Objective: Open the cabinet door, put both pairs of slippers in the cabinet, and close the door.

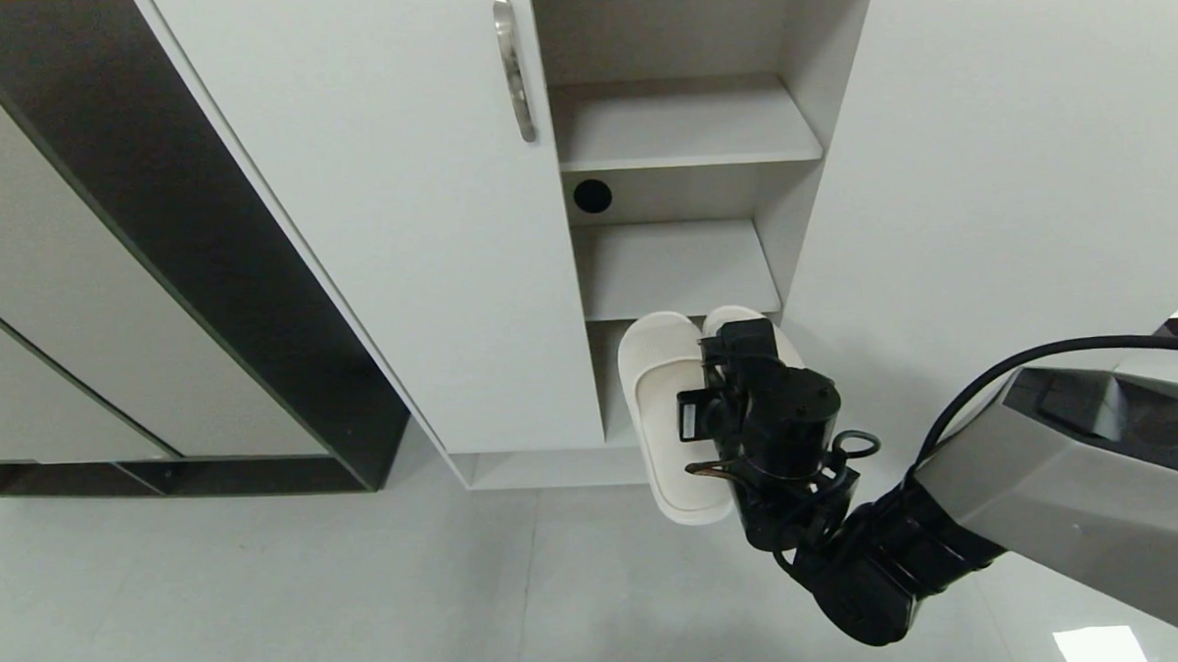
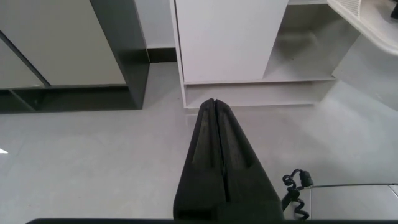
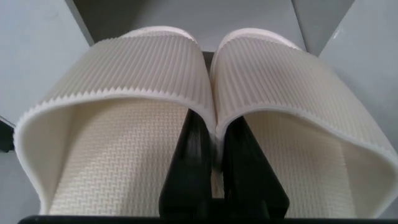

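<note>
A pair of white ribbed slippers (image 1: 665, 407) hangs side by side above the floor, just in front of the cabinet's lowest compartment (image 1: 606, 389). My right gripper (image 1: 741, 343) is shut on the slippers' inner edges; in the right wrist view its black fingers (image 3: 189, 155) pinch the two straps (image 3: 124, 74) together, with the gripper (image 3: 214, 134) between the two slippers. The cabinet's right side stands open, showing bare shelves (image 1: 680, 127). My left gripper (image 2: 214, 104) is shut on nothing, low over the floor and facing the cabinet base (image 2: 249, 93). A slipper edge (image 2: 367, 15) shows in the left wrist view.
The cabinet's left door (image 1: 399, 230) is closed, with a metal handle (image 1: 513, 69). A wide white panel (image 1: 985, 160), the open door, stands on the right. A dark-framed unit (image 1: 204, 237) stands to the left. Grey tiled floor (image 1: 314, 595) lies in front.
</note>
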You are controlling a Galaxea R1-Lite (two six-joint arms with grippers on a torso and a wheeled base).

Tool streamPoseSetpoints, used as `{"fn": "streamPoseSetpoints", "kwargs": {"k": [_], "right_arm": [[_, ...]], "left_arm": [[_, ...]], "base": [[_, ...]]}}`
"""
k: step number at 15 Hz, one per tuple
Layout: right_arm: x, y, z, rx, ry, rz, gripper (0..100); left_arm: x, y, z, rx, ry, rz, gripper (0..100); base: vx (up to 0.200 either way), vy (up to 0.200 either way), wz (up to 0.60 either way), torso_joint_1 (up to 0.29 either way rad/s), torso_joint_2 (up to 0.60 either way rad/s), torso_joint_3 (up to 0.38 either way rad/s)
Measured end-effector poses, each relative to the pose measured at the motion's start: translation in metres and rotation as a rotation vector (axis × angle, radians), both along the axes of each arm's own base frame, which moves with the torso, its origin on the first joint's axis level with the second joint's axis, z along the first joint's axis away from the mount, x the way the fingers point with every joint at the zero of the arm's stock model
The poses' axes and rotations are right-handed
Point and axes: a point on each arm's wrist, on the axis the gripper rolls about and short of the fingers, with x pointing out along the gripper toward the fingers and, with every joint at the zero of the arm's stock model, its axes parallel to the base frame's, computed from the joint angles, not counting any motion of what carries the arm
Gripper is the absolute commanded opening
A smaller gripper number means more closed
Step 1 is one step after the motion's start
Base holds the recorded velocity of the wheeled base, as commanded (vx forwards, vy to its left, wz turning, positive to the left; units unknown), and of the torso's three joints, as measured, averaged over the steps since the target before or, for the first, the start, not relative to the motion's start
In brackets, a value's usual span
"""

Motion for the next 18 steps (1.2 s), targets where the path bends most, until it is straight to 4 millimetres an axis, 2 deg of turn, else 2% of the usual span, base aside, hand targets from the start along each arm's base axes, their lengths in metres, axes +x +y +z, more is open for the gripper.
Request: {"fn": "streamPoseSetpoints", "kwargs": {"k": [12,18], "right_arm": [[-0.004,0.004,-0.006,-0.011,0.013,0.014,0],[-0.003,0.008,-0.023,-0.011,0.016,0.021,0]], "left_arm": [[0.0,0.0,0.0,-0.006,0.0,0.001,0],[0.0,0.0,0.0,-0.012,0.0,0.0,0]], "base": [[0.2,0.0,0.0,0.002,0.0,0.003],[0.0,0.0,0.0,0.0,0.0,0.0]]}}
